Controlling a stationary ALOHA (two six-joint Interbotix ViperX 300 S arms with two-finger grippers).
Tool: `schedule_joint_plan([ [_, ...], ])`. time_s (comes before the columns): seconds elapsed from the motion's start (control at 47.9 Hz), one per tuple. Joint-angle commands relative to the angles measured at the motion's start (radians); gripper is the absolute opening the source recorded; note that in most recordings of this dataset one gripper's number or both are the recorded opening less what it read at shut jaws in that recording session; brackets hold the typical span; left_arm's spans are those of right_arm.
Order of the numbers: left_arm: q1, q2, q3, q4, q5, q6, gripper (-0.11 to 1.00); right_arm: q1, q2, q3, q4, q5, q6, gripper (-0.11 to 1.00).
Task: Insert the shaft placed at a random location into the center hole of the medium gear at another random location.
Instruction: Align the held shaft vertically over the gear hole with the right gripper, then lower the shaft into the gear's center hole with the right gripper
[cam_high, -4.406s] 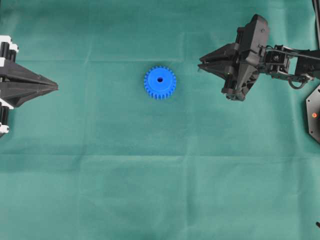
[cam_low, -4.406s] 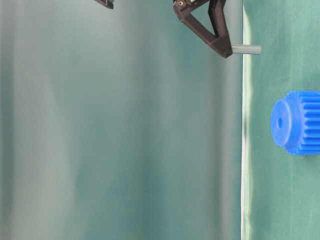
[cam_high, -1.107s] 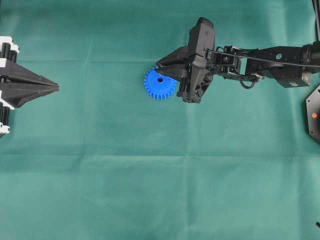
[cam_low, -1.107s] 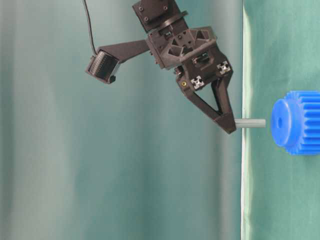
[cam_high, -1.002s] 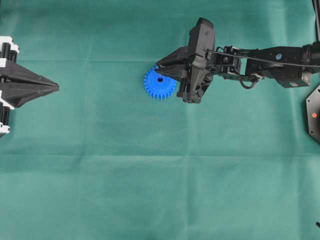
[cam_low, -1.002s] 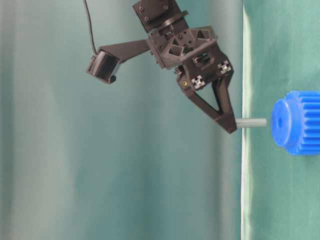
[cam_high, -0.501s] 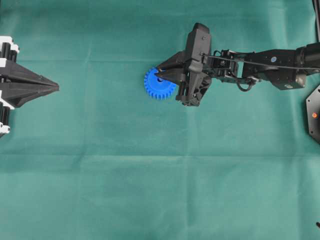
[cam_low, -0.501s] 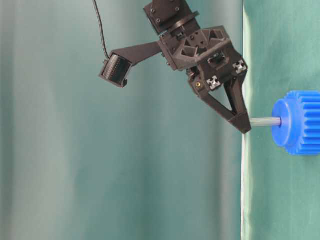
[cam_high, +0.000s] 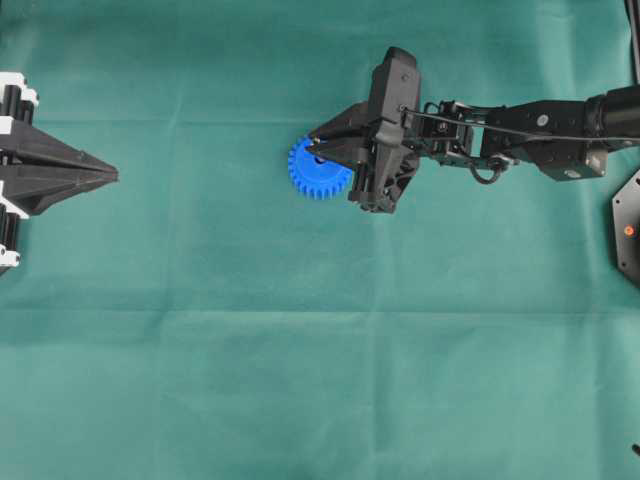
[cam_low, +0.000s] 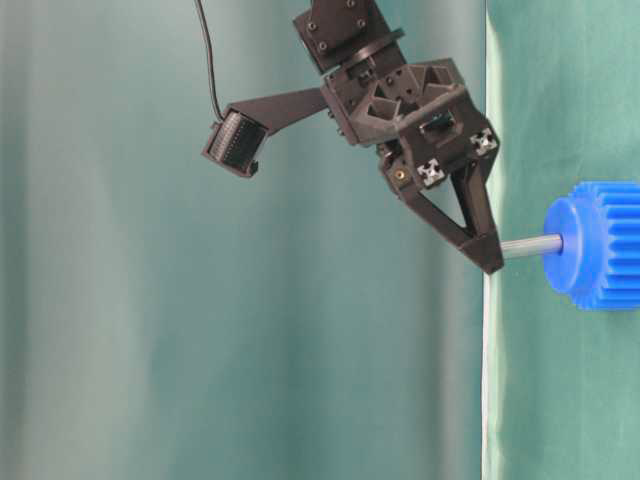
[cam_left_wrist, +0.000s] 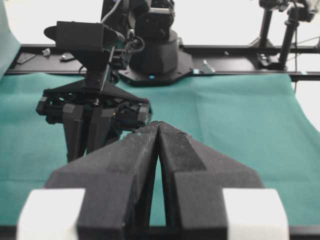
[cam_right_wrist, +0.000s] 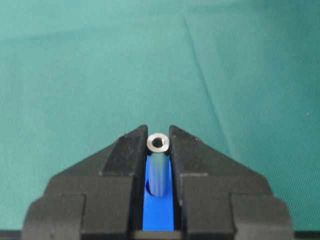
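right gripper: black two-finger right gripper (cam_low: 490, 262) sits upper middle of the overhead frame, jaws clenched on the short silver-grey metal shaft (cam_low: 530, 246), pinching its upper end so the free end leads into the hole.
shaft: held square to the hub face; in the table-level view its tip touches the hub at centre right of frame, apparently just entered. Wrist view shows its hollow end (cam_right_wrist: 159, 142) between the fingers (cam_right_wrist: 125, 150).
gear: bright blue plastic toothed medium gear (cam_high: 312, 172) lies flat on the green cloth (cam_high: 300, 350), upper centre of overhead frame, directly under the gripper tips.
center hole: only partly visible; mostly covered by shaft and fingers in every view.
left gripper: black left gripper (cam_left_wrist: 158, 131) parked at left edge of overhead frame, well apart from the gear; jaws closed together, holding nothing.
step: judged mid-insertion, a push along the axis remains.
hidden: how deep the shaft sits cannot be told; gear cut off at right edge of the table-level frame; only a blue strip (cam_right_wrist: 159, 210) shows in the right wrist view.
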Motion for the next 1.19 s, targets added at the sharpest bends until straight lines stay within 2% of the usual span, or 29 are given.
schedule_joint_plan([
  [0.0, 0.002, 0.008, -0.02, 0.002, -0.005, 0.0, 0.0, 0.0, -0.015, -0.015, 0.005, -0.008, -0.011, 0.13],
  [0.898, 0.003, 0.008, -0.02, 0.002, -0.005, 0.0, 0.0, -0.002, -0.048, -0.008, 0.005, -0.005, -0.015, 0.13],
  [1.169, 0.002, 0.006, -0.02, 0.002, -0.005, 0.0, 0.0, 0.0, -0.009, -0.011, 0.005, -0.015, -0.009, 0.13],
])
